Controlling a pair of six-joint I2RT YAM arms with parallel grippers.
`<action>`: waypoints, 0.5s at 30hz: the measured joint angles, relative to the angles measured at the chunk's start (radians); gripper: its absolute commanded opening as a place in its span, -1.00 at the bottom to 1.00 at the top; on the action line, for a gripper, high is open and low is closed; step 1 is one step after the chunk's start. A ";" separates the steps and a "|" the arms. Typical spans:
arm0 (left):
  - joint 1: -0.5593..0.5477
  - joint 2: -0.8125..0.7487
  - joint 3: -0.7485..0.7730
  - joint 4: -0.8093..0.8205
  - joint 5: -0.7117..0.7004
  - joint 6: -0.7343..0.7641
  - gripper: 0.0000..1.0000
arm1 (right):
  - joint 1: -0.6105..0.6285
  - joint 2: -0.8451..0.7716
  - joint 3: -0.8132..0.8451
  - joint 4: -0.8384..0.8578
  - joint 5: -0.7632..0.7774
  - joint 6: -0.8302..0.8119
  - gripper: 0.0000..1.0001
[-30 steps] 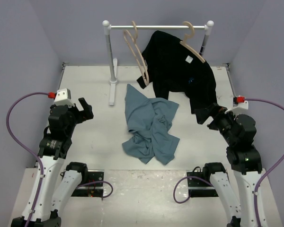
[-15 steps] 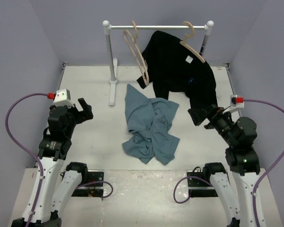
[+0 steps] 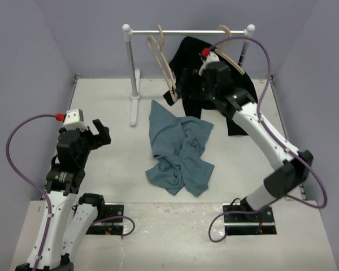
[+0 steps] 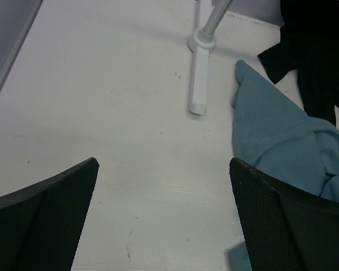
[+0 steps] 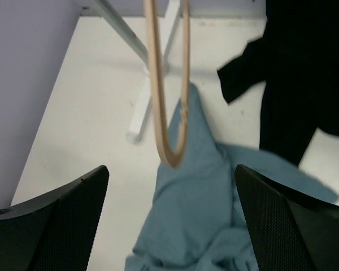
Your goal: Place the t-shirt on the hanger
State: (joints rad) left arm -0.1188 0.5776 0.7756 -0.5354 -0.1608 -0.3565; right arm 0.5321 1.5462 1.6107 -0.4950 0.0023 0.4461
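Right gripper (image 5: 170, 169), spread, sits by the hanger (image 5: 157, 107) on the rack (image 3: 186, 32) — a clumsy grab could unhook it — left gripper (image 4: 164, 164) spread too

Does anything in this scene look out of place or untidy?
Yes. The t-shirt lies crumpled in a heap on the table, while the hanger hangs bare on the rail.
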 measured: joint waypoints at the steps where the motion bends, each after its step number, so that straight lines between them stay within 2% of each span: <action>1: 0.000 0.002 -0.002 0.000 0.000 0.000 1.00 | 0.017 0.069 0.085 -0.002 0.028 -0.015 0.75; 3: 0.000 0.003 -0.004 0.000 0.001 0.000 1.00 | 0.055 0.188 0.224 -0.023 0.079 -0.043 0.62; 7: 0.000 0.006 -0.004 0.003 0.004 0.000 1.00 | 0.107 0.352 0.397 -0.112 0.156 -0.087 0.22; 8: 0.000 0.006 -0.004 0.003 0.005 0.000 1.00 | 0.113 0.384 0.430 -0.131 0.170 -0.094 0.18; 10: 0.000 0.008 -0.004 0.003 0.007 0.000 1.00 | 0.116 0.426 0.462 -0.151 0.199 -0.107 0.00; 11: 0.000 0.008 -0.004 0.003 0.009 0.000 1.00 | 0.115 0.439 0.466 -0.160 0.216 -0.114 -0.25; 12: 0.000 0.008 -0.004 0.003 0.011 0.000 1.00 | 0.114 0.444 0.467 -0.171 0.228 -0.122 -0.28; 13: 0.000 0.008 -0.004 0.003 0.012 0.000 1.00 | 0.113 0.446 0.467 -0.180 0.242 -0.129 -0.45; 15: 0.000 0.008 -0.004 0.003 0.014 0.000 1.00 | 0.109 0.446 0.467 -0.188 0.260 -0.138 -0.67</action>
State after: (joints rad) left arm -0.1192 0.5861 0.7719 -0.5323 -0.1463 -0.3565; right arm 0.6413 1.9926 2.0773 -0.6830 0.2625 0.3082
